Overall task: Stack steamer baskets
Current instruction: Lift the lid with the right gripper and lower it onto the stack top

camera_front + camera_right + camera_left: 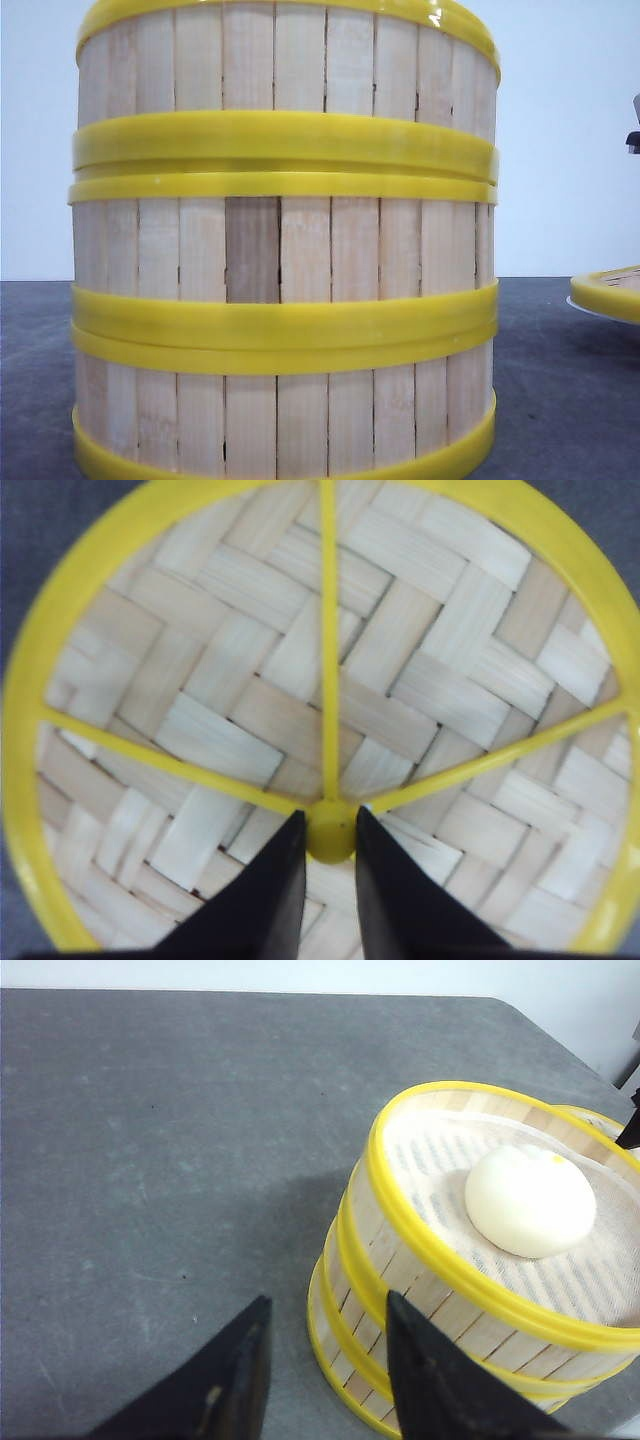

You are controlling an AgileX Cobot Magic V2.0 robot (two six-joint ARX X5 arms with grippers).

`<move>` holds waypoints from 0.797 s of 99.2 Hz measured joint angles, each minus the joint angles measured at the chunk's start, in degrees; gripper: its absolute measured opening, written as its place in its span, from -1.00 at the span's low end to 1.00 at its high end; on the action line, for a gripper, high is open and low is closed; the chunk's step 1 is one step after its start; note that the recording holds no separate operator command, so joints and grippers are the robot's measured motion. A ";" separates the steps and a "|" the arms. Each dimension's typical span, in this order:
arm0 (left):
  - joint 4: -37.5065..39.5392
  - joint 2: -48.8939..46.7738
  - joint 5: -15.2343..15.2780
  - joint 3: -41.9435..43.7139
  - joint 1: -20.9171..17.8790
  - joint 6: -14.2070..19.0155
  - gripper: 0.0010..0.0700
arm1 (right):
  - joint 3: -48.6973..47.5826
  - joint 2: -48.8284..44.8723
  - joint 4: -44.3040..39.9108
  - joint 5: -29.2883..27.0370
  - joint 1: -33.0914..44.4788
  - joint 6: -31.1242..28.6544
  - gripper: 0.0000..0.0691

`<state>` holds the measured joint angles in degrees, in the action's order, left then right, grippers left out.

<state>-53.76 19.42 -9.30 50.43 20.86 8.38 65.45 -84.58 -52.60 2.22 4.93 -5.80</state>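
Beside stacked steamer baskets [470, 1290], bare table [160, 1160].

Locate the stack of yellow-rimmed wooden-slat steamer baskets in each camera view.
Front view: the stack of three yellow-rimmed wooden-slat steamer baskets fills the left and centre of the frame.
Left wrist view: it stands at the right, a white bun in its top basket.
Right wrist view: not in it.
Shared landmark: the grey tabletop.

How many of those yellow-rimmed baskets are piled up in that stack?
3. The bottom basket sits on the table, the middle basket on it, and the top basket holds a white bun.
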 joint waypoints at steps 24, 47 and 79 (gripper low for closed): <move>0.00 0.00 0.00 0.00 0.00 0.00 -0.45 | 10.27 5.46 -4.42 0.42 -1.95 0.90 -0.84; 0.22 0.00 0.00 0.00 0.00 -0.02 -0.45 | 21.03 9.05 -12.24 8.37 -9.38 2.71 -0.84; 0.24 0.00 -0.02 0.00 0.00 -0.02 -0.45 | 30.84 11.32 -17.77 10.03 -29.22 3.65 -0.84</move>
<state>-53.52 19.42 -9.32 50.43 20.86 8.36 96.29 -73.25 -70.37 12.25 -24.29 -2.15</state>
